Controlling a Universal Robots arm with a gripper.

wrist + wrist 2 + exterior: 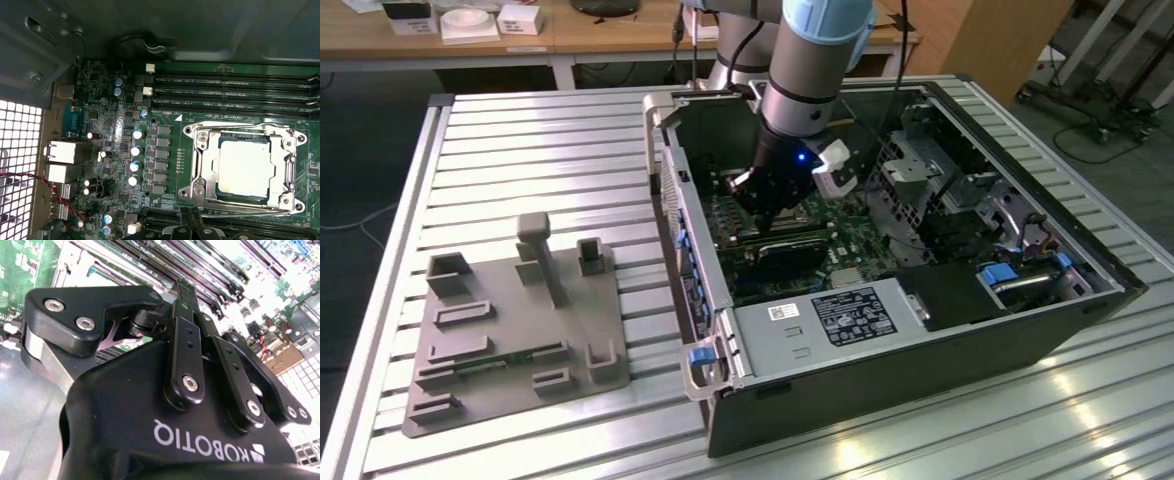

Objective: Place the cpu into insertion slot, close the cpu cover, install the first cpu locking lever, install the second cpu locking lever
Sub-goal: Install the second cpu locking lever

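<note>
— Where is the gripper (774, 215) now?

— In the exterior view I see it low inside the open case (1067, 250), over the green board (861, 240), with the arm (807, 60) coming down from above. A blue light shines on its wrist. In the second wrist view the gripper (184, 290) points at the long memory slots (210, 265), very near them.

— Is it released or clenched? Does it hold something?

— It is clenched, and holds nothing. The black links come together at the tips in the second wrist view, and I see nothing between them.

— And the cpu?

— In the first wrist view the cpu (245, 167) lies flat in the slot (221, 142), its pale metal top facing up. The cover (202, 165) is down around it, and the chip shows through the square window. One thin lever (240, 214) lies along the side of the socket nearest to the gripper parts at the picture's edge, another lever (235, 125) along the opposite side, beside the memory slots (230, 90).

— What else is on the table (520, 140)?

— A grey fixture (514, 330) stands at the exterior view's left of the case, well apart from the gripper. The grey power supply (834, 320) sits in the near end of the case.
</note>
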